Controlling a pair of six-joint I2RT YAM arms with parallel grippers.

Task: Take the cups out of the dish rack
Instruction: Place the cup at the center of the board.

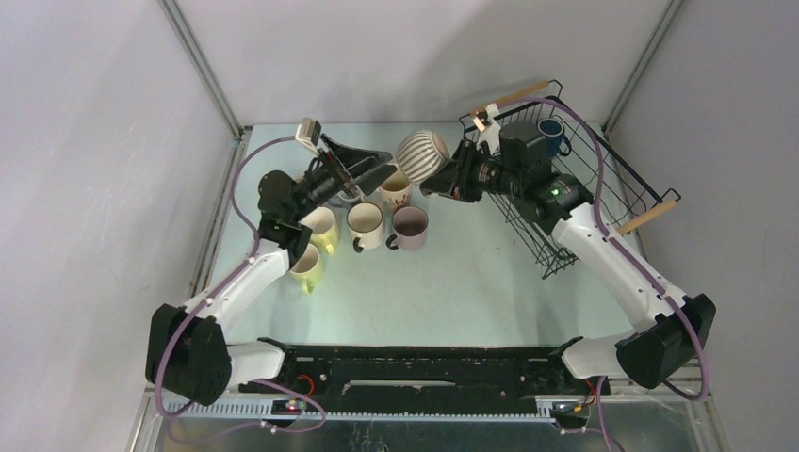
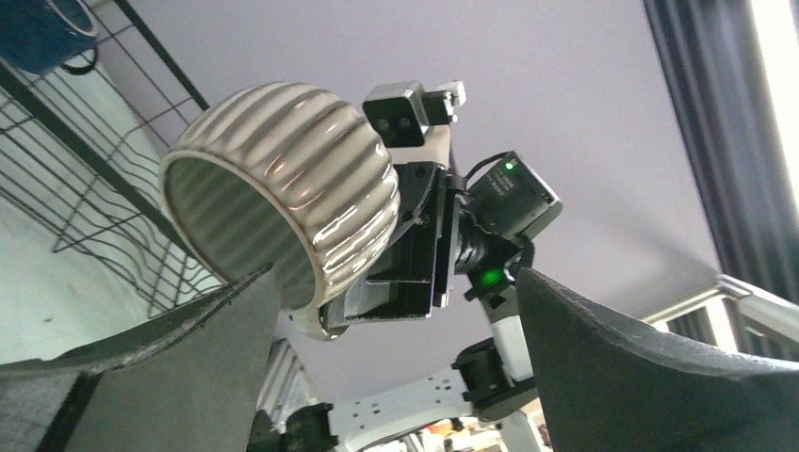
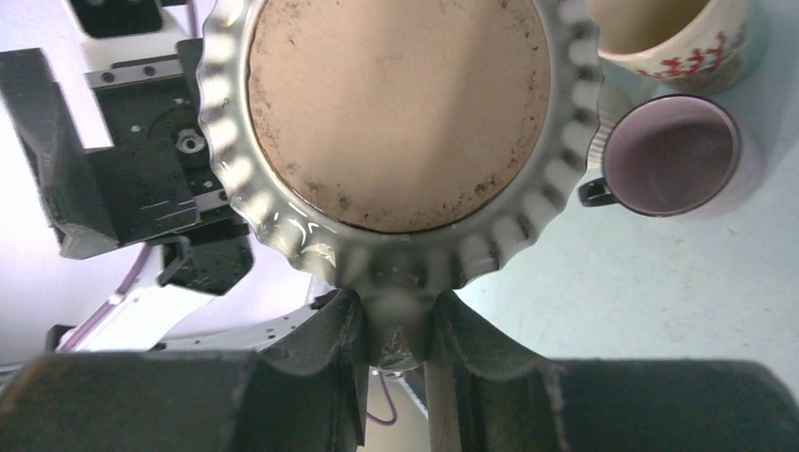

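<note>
The dish rack (image 1: 551, 256) is seen at 2 o'clock, its long axis laid from 11 to 5 o'clock. The ribbed beige cup (image 1: 421, 155) is held aloft at 12 o'clock, tipped sideways, mouth turned to 9 o'clock, its handle pinched by the right gripper (image 1: 438, 182), whose arm is stretched from 4 o'clock. The left gripper (image 1: 389, 162) is spread wide just beside the cup's mouth.

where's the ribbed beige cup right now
In the top view the ribbed beige cup is in the air at centre back, pinched by the right fingers, between the open left fingers and the dish rack.
</note>
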